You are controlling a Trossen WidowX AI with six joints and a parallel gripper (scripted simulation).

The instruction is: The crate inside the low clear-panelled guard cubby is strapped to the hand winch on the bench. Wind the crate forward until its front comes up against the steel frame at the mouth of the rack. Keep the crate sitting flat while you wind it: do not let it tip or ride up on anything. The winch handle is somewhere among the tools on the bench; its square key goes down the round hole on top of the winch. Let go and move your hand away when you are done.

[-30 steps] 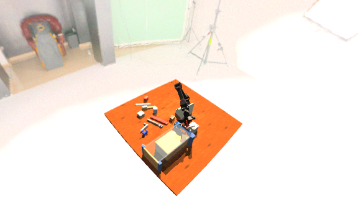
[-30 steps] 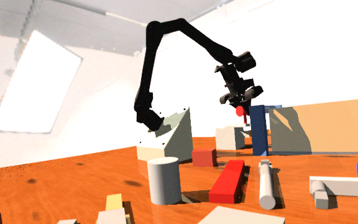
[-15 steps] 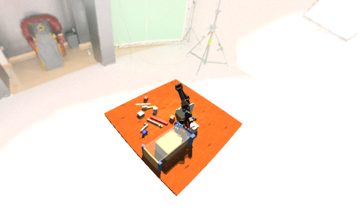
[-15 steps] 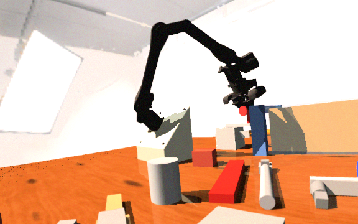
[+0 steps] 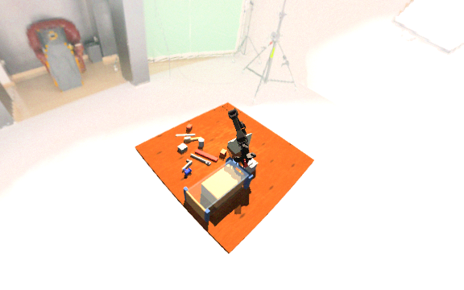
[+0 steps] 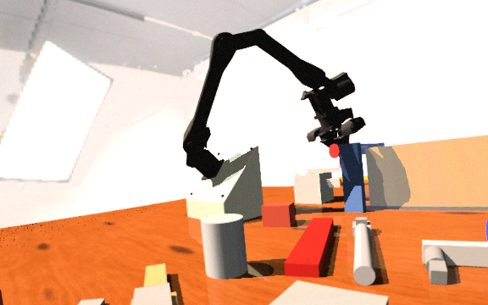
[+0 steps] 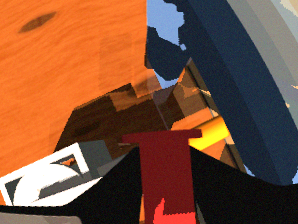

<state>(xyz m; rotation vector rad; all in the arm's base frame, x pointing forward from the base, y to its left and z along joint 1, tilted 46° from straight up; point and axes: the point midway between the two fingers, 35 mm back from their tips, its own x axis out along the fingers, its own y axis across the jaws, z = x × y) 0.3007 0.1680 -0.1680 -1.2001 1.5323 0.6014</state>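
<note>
The gripper (image 5: 246, 159) (image 6: 334, 143) (image 7: 166, 155) is shut on the upright red grip of the winch handle. The handle's light bar (image 6: 324, 170) runs across the top of the pale winch (image 6: 307, 189) (image 7: 82, 150); the key's seating in the hole is hidden. The gripper is beside the blue frame (image 6: 352, 178) (image 7: 235, 80) at the cubby mouth. The crate (image 5: 221, 186) looks flat inside the clear-panelled cubby, towards the frame; whether its front touches cannot be told. A yellow-orange strap (image 7: 212, 132) runs between winch and cubby.
The arm's wedge-shaped base (image 6: 244, 191) stands behind the winch. A red block (image 6: 278, 214), a grey cylinder (image 6: 224, 247), a red bar (image 6: 310, 247), a wrench-like tool (image 6: 363, 254) and a blue spool (image 5: 187, 171) lie on the bench. The blue frame is close beside the gripper.
</note>
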